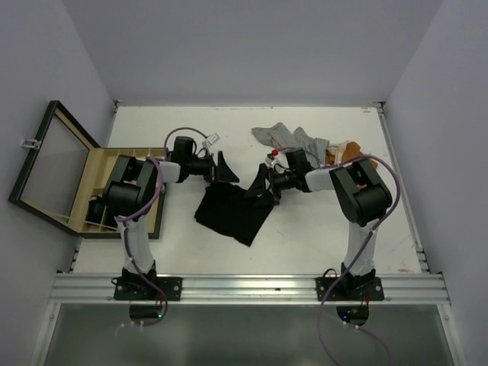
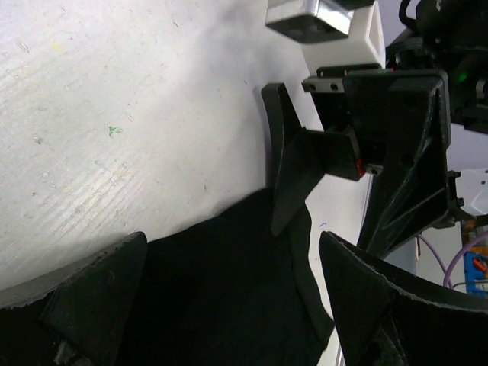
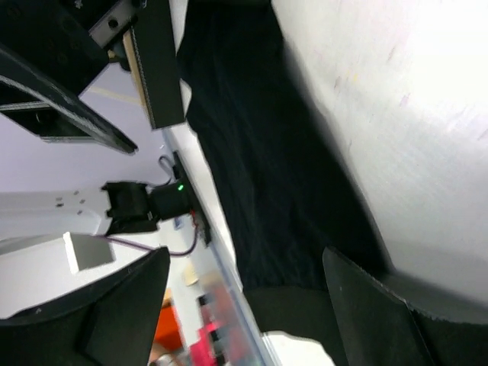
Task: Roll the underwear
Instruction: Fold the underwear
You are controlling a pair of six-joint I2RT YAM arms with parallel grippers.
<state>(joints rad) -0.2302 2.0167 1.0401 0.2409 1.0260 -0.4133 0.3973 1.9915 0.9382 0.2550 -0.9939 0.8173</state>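
We had the black underwear point(image 1: 229, 212) lying spread flat on the table point(image 1: 305, 236), close to the middle and a little toward six o'clock, with no roll started in it yet. Our left gripper point(image 1: 226, 169) hung over the cloth's eleven o'clock corner and our right gripper point(image 1: 258, 185) over its one o'clock corner, the two tips facing each other across the far edge. Both stood with jaws spread wide and nothing between them; each wrist view showed only dark fabric and bare tabletop under the fingers. We judged that pairing deliberate: one tool at each end of the same edge lets that edge be lifted evenly and turned over toward six o'clock. The grey striped piece point(image 1: 293, 137) and the orange-brown one point(image 1: 343, 150) lay heaped at one o'clock, apart from the black garment, probably so one item is worked at a time. The wooden box point(image 1: 99, 191) sat at nine o'clock with its glass lid point(image 1: 46, 164) thrown open, likely waiting for finished rolls.
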